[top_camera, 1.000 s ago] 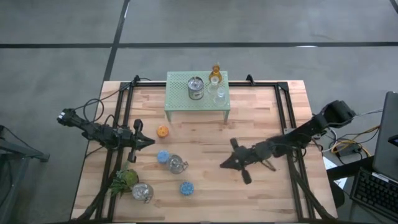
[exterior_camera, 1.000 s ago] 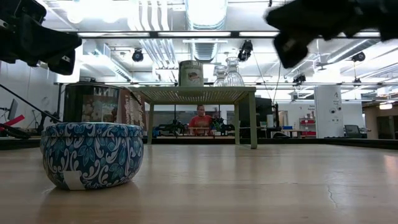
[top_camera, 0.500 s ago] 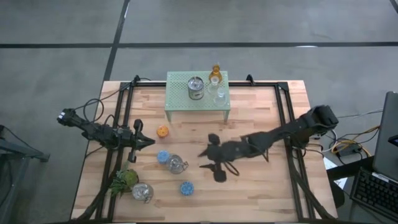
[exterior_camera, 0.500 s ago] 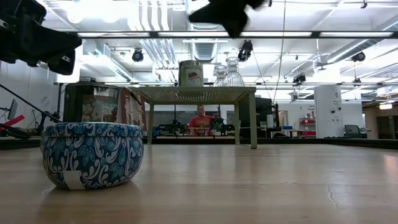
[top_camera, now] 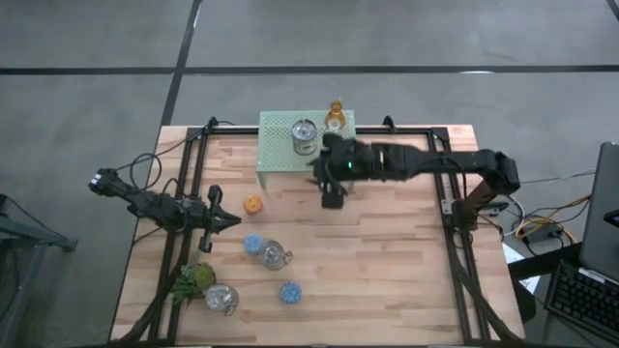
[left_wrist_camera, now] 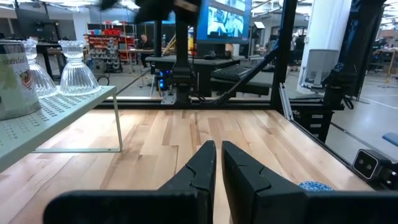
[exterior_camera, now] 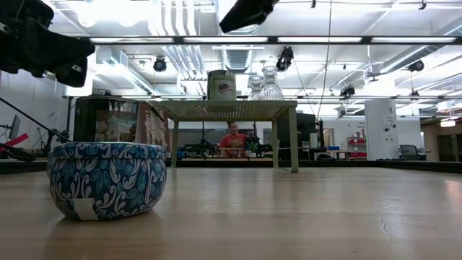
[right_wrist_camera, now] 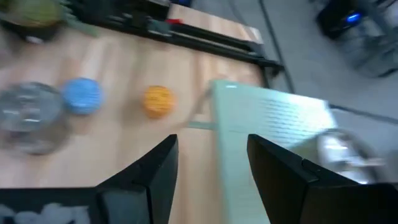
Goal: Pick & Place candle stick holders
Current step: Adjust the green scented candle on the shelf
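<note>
On the pale-green mesh stand (top_camera: 306, 145) at the far edge sit a silvery holder (top_camera: 304, 135), an amber glass one (top_camera: 335, 116) and clear glass ones (left_wrist_camera: 78, 59). On the table lie an orange holder (top_camera: 253, 204), two blue holders (top_camera: 253, 243) (top_camera: 289, 291) and two silvery ones (top_camera: 274, 255) (top_camera: 221, 298). My right gripper (top_camera: 324, 174) hangs open and empty above the stand's near right corner, pointing toward the table's left and slanting down; its wrist view shows the gap between its fingers (right_wrist_camera: 211, 168). My left gripper (top_camera: 230, 220) waits shut at the table's left, level.
A green leafy plant (top_camera: 193, 280) lies at the near left beside a silvery holder. Black frame rails (top_camera: 447, 193) run along both table sides. Bare wood lies open in the middle and near right. A person sits far behind the table (exterior_camera: 232, 139).
My right gripper has swung from the table's near right up and toward the far edge and the left, reaching the green stand, and has turned its wrist on the way. The holders have stayed where they were.
</note>
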